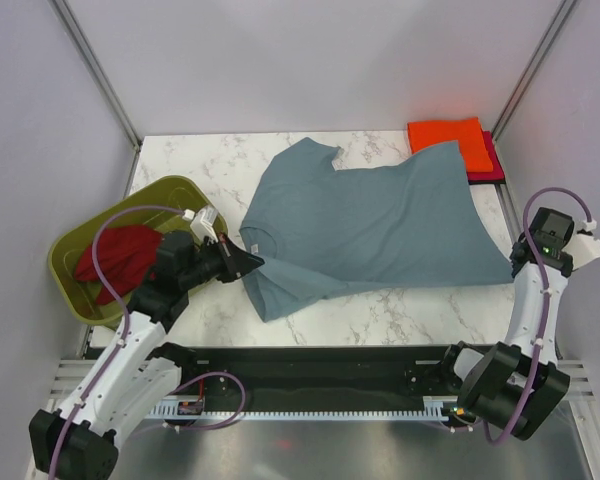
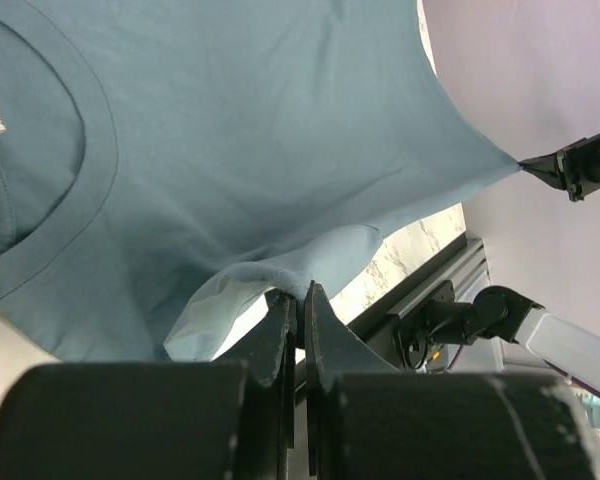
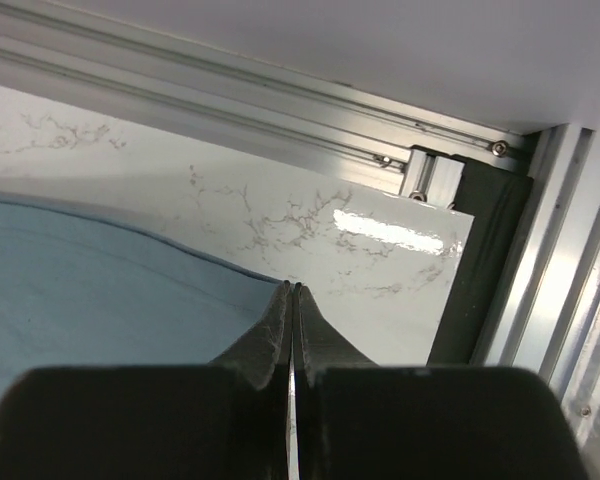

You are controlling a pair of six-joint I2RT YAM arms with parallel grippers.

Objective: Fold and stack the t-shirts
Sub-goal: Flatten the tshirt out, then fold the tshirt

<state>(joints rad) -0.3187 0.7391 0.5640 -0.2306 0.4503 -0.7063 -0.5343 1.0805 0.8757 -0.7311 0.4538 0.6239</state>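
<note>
1. The left gripper (image 1: 248,262), left of centre in the top view, was clamped shut on a fold at the edge of the slate blue-grey t-shirt (image 1: 380,225).
2. The right gripper (image 1: 513,266), at the right edge, pinched that shirt's corner, jaws together.
3. The shirt lay spread between them across the middle of the marble table (image 1: 400,315).
4. At upper right, the orange t-shirt (image 1: 445,135) lay folded on the magenta-red t-shirt (image 1: 494,160).
5. At left, the dark red t-shirt (image 1: 120,258) lay bunched in the olive tub (image 1: 170,185).

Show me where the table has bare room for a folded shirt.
Bare marble: back left, between the olive tub and the collar of the blue-grey shirt; and the front strip, between that shirt's side and the black rail. Crowded: the back right corner, with the orange shirt on the magenta shirt, and the tub, holding the dark red shirt.
</note>
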